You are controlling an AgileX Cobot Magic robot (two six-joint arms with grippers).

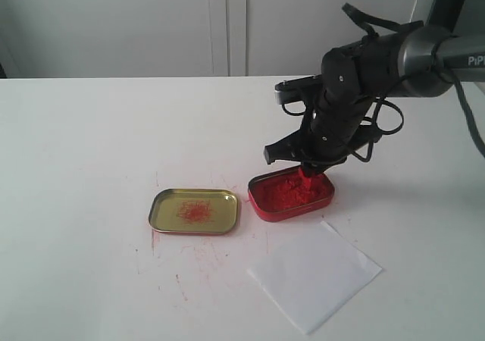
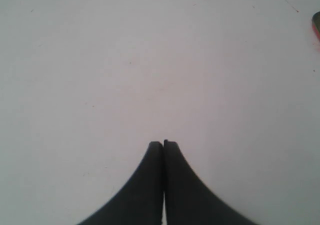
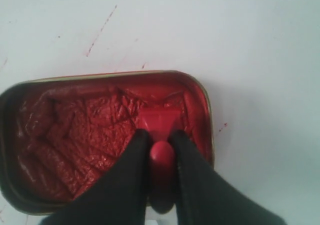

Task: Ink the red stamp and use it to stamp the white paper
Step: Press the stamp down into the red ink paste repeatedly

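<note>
Right pincer [image 3: 161,137] pinching the red stamp [image 3: 159,119] by its knob, base down in the red ink tin [image 1: 261,204], so inking looks under way; white paper [image 1: 314,274] lies near the tin on the table [image 1: 91,144], unmarked, stamping not yet done; left pincer [image 2: 163,144] pressed together, idle.

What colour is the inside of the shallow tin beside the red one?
Shallow tin: gold with a red smear; best in exterior view.

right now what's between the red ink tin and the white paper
Only bare tabletop with faint red specks separates ink tin and white paper, exterior view.
</note>
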